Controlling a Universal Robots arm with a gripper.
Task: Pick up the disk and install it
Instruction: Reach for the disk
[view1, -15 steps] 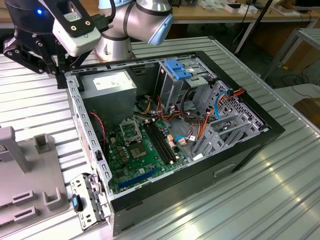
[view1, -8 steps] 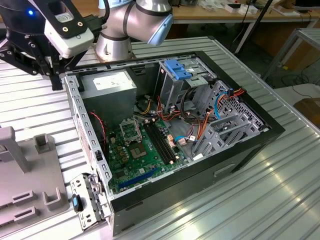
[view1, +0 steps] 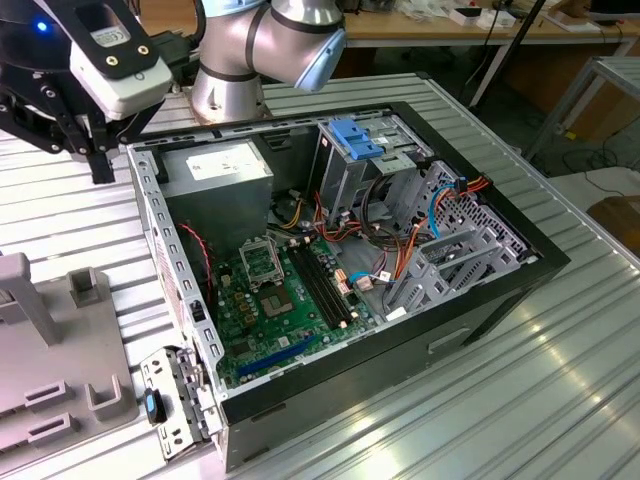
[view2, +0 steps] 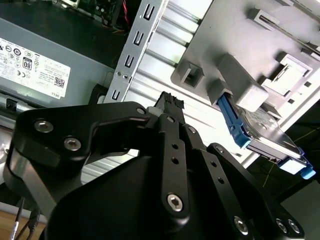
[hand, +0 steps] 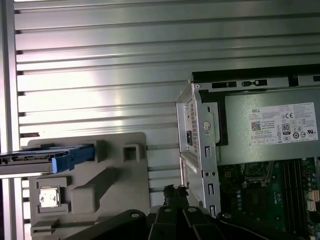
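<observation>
"Exterior view first: where's the black two-finger gripper?"

"At that view's upper left, above the ribbed aluminium table, just outside the open black computer case, near its grey power supply box."

"Carrying anything?"

"No. In the second wrist view its jaws meet at the tip, closed on nothing."

"And the disk, the flat dark hard drive framed by a bright blue plastic rail?"

"On edge in a slot of the grey moulded fixture plate beside the case, one end past the plate's rim, apart from the gripper."
</observation>
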